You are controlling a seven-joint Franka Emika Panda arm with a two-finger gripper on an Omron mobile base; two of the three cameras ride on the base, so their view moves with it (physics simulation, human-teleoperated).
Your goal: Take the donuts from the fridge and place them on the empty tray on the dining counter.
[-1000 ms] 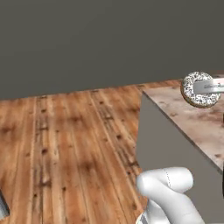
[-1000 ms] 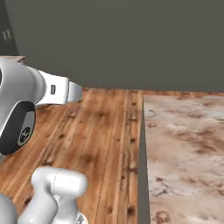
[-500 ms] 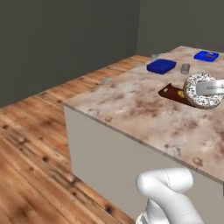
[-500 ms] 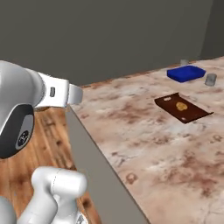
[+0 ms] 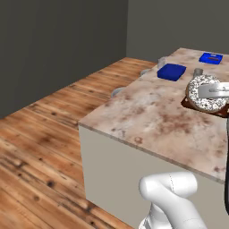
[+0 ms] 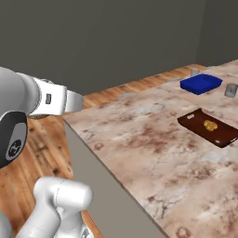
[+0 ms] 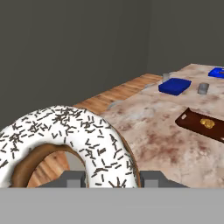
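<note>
Gripper (image 7: 112, 180) closed on the white speckled donut (image 7: 70, 144), which stands upright between the two dark finger tips in the hand view, one tip inside the hole and one outside the ring at its lower right. Left base view places the same donut (image 5: 206, 94) in the air at the right edge, over the near part of the dining counter (image 5: 152, 120), with a white finger across its hole. Beneath and just behind the donut, a dark brown tray (image 6: 210, 128) lies on the marble with a small golden item on it. Farther along the counter sits the deep blue tray (image 6: 201, 83), well apart from the held donut. A small grey cup (image 6: 230, 90) stands to its right. At the far end lies a flatter blue tray (image 5: 211, 58).
</note>
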